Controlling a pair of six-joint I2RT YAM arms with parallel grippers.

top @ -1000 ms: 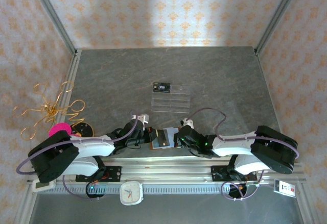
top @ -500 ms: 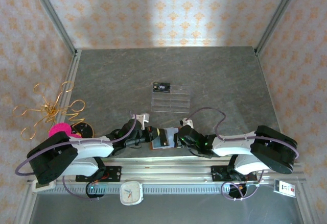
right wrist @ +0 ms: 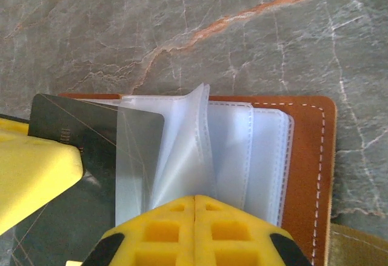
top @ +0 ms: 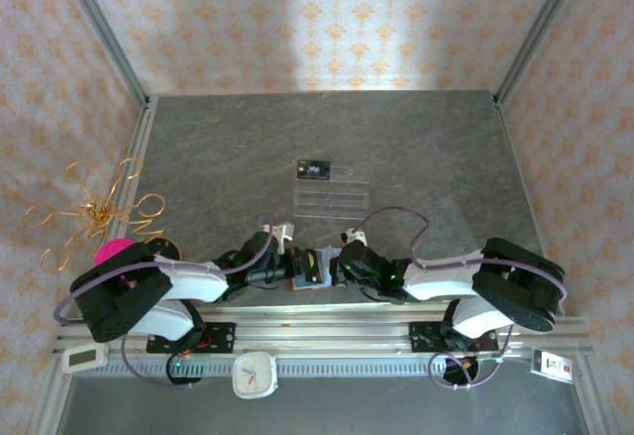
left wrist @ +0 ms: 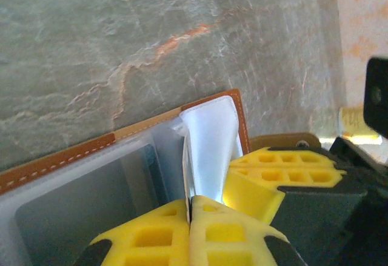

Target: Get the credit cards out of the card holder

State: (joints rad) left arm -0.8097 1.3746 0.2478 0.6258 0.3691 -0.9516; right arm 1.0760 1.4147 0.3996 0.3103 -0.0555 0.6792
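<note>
Brown leather card holder [top: 309, 269] lies open on the grey table [top: 416, 148], low centre of the overhead frame, between the two wrists. Step in hand, as I judge it: fan the inner sleeves [right wrist: 242, 151] apart so a card can be drawn. Dark card [right wrist: 85, 123] sits at the left of the right wrist view, its right end under a clear leaf, the rest bare; whether it is free of its pocket I cannot tell. To do this well: use one arm as anchor, holding a leaf low so the leather does not lift. The other should take the card by its bare edge only and pull along the pocket, not upward; catching film would drag the whole holder. Left gripper [left wrist: 190, 204]: yellow pads pressed together, no gap, the dark card nipped between them at bottom centre. Right gripper [right wrist: 194, 199]: pads likewise flush, the fanned leaves running into the seam; it looks pinched on them, no card in it. One black card [top: 313, 168] already rests at the upper left corner of the clear rack [top: 335, 197].
</note>
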